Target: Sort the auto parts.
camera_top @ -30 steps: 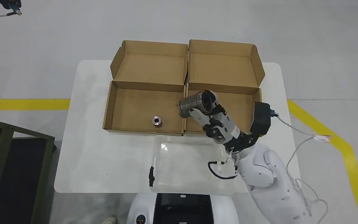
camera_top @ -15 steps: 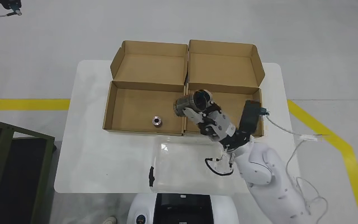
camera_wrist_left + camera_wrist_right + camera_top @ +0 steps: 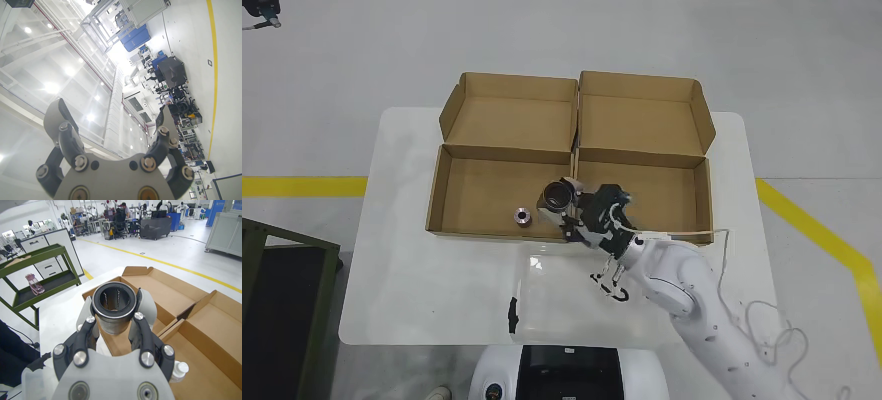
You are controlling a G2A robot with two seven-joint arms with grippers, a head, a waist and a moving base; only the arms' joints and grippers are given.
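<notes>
The right arm's jaws are clamped on the bearing sleeve (image 3: 113, 321), a dark steel cylinder with its open bore facing up. In the top view the sleeve (image 3: 558, 193) hangs over the left carton (image 3: 477, 190), just inside its 3 o'clock wall, which it shares with the right carton (image 3: 667, 195). A small ring part (image 3: 522, 214) lies on that carton's floor at about 8 o'clock from the sleeve, apart from it. The left arm's jaws stand wide apart and empty, pointed up at the ceiling.

The step looks like a drop-off into the left carton. To do it well, carry the sleeve fully past the shared wall and lower it close to the cardboard before parting the jaws. It is round and probably heavy, so it may roll. Set it down short of the ring part.
</notes>
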